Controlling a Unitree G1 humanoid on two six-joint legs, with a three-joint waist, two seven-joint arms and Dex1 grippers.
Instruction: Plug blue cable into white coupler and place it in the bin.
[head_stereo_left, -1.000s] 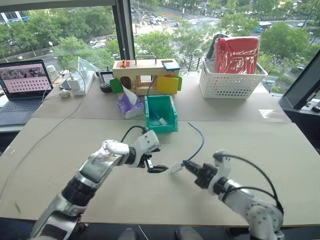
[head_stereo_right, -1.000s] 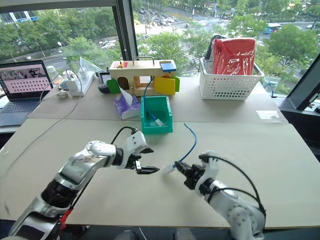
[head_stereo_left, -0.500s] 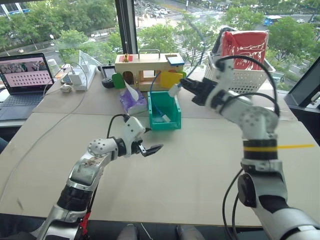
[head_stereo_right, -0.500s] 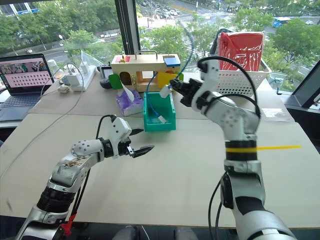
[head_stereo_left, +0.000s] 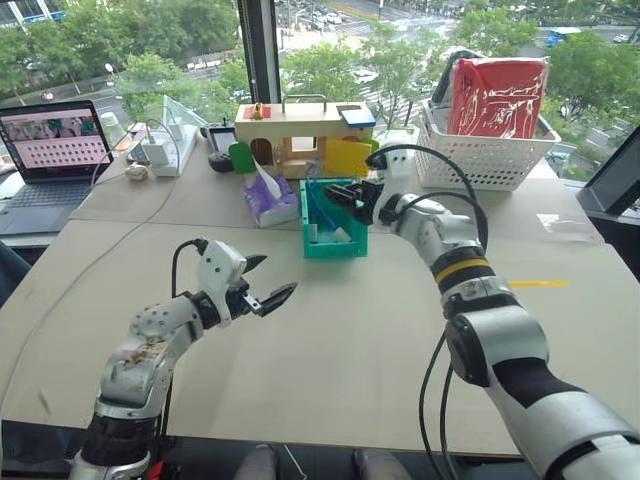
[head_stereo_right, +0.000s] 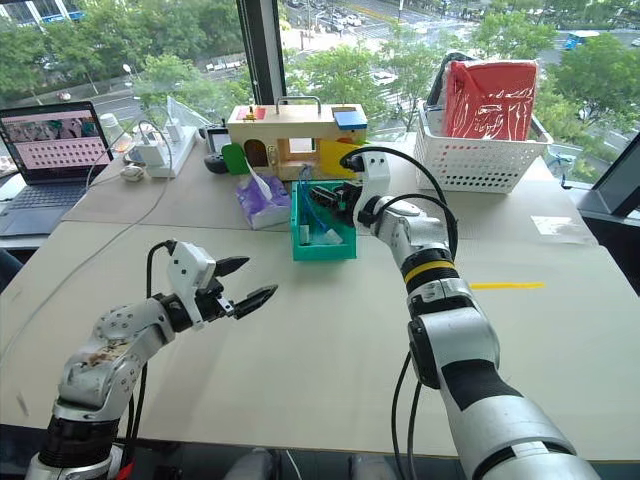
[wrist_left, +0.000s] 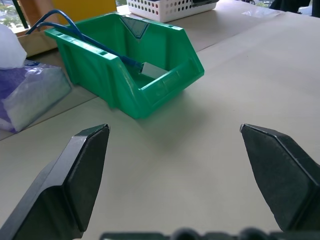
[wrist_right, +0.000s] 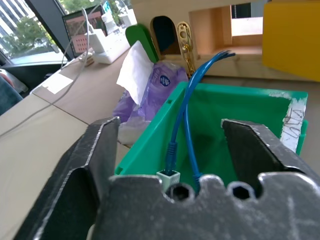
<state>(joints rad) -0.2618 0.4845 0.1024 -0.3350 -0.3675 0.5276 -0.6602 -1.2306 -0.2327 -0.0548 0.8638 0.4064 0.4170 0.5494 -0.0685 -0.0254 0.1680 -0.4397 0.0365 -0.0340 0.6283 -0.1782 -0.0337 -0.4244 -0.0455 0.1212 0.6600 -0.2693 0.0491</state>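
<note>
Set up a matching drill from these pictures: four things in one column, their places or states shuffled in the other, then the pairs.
Things
1. thin light-blue network cable
2. left gripper
3. red plastic bag
4. purple tissue pack

Places or states
A. stands inside the white lattice basket
B. open, above bare tabletop
C. lies beside the bin, on its left in the head views
D. in the teal-green plastic bin, its loop rising over the rim

Pairs: 1-D, 2-B, 3-A, 4-C

The tan table (head_stereo_left: 330, 350) carries the bin (head_stereo_left: 333, 243) and a laptop (head_stereo_left: 50, 160).
</note>
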